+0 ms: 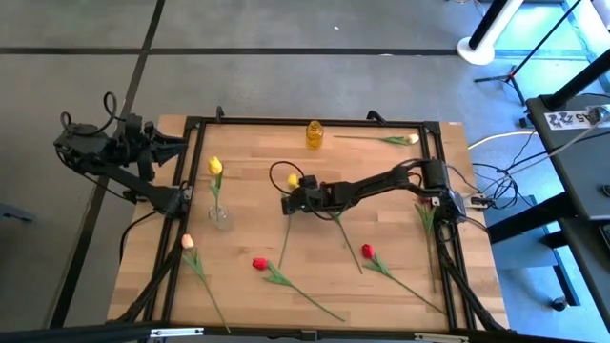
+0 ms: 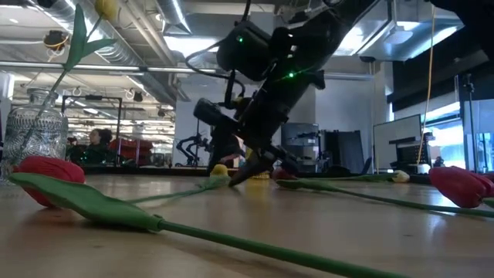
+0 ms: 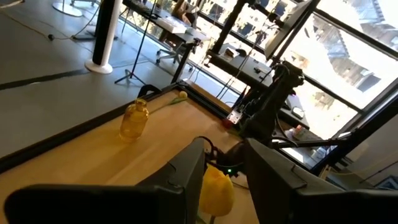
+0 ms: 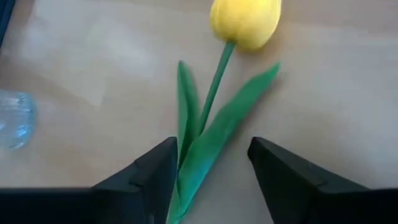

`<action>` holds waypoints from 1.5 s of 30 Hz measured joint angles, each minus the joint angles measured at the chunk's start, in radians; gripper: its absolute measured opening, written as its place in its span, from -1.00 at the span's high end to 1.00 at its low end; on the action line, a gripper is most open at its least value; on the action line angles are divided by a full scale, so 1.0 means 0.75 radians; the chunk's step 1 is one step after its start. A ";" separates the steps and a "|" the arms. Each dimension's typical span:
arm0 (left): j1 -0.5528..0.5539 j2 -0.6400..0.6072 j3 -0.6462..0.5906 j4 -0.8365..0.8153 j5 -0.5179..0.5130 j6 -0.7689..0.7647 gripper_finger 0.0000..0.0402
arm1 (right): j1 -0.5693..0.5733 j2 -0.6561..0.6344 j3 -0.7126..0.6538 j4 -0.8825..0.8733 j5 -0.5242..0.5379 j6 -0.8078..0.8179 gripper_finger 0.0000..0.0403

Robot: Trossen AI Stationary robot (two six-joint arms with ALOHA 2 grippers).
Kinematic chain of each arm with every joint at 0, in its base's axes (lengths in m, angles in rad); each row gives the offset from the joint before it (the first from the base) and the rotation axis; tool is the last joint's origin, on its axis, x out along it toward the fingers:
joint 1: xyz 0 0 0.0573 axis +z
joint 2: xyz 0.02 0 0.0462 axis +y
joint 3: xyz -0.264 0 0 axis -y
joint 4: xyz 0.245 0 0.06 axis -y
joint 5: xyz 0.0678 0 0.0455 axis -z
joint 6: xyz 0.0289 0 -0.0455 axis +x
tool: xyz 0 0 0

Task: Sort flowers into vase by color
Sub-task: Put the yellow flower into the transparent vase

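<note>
A yellow tulip lies on the table's middle, head point(image 1: 293, 179) toward the far edge and stem point(image 4: 214, 87) running toward the near edge. My right gripper point(image 4: 208, 180) stands low over it, open, with one finger on each side of the stem and leaf point(image 4: 217, 137), slanting down. In the low view it point(image 2: 241, 174) is just above the wood. Another yellow tulip point(image 1: 215, 167) stands with its stem in a clear glass vase point(image 1: 219, 217). My left gripper point(image 1: 181, 143) waits, open, raised beyond the table's left edge, holding nothing.
A yellow vase point(image 1: 315, 134) stands at the far edge, with a cream tulip point(image 1: 412, 139) lying to its right. A peach tulip point(image 1: 188, 242) and two red ones point(image 1: 259, 263) point(image 1: 367, 252) lie near the front edge. A black frame point(image 1: 315, 121) borders the table.
</note>
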 joint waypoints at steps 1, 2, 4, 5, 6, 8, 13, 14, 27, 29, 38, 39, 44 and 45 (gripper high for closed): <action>0.000 0.000 0.000 0.000 0.000 0.000 0.45 | -0.006 0.001 -0.001 0.007 0.017 -0.019 0.01; 0.000 0.000 0.000 0.000 0.000 0.000 0.45 | -0.013 0.003 -0.001 0.019 0.045 -0.042 0.04; 0.000 0.000 0.000 0.000 0.001 0.010 0.45 | -0.039 0.021 -0.002 0.057 0.067 -0.077 0.12; 0.000 0.000 0.000 0.001 0.005 0.023 0.45 | -0.051 0.027 -0.003 0.079 0.056 -0.099 0.16; 0.000 0.000 0.000 0.004 0.026 0.043 0.45 | -0.058 0.041 -0.003 0.131 0.049 -0.134 0.20; 0.000 0.000 0.000 0.012 0.086 0.077 0.45 | -0.073 0.071 -0.002 0.202 0.011 -0.224 0.29; -0.001 -0.001 0.001 0.018 0.172 0.079 0.45 | -0.071 0.121 0.001 0.291 -0.003 -0.394 0.46; -0.001 0.000 0.001 0.018 0.183 0.077 0.45 | -0.071 0.125 0.002 0.289 0.000 -0.427 0.50; 0.000 0.000 0.001 0.082 0.210 0.111 0.45 | -0.066 -0.043 -0.007 0.348 0.087 -0.606 0.91; 0.000 0.000 0.001 0.173 0.237 0.159 0.45 | -0.063 -0.132 -0.005 0.384 0.096 -0.628 0.94; 0.000 0.088 0.005 0.764 0.284 0.545 0.36 | -0.013 -0.544 0.000 0.628 0.166 -1.040 0.97; 0.000 0.122 0.005 0.797 0.282 0.567 0.33 | -0.003 -0.568 -0.002 0.657 0.147 -1.102 0.98; 0.000 0.348 0.002 0.946 0.099 0.630 0.14 | 0.071 -0.658 -0.001 0.794 0.000 -1.283 0.96; 0.000 0.393 0.002 0.977 0.095 0.644 0.12 | 0.090 -0.659 -0.001 0.814 -0.007 -1.308 0.97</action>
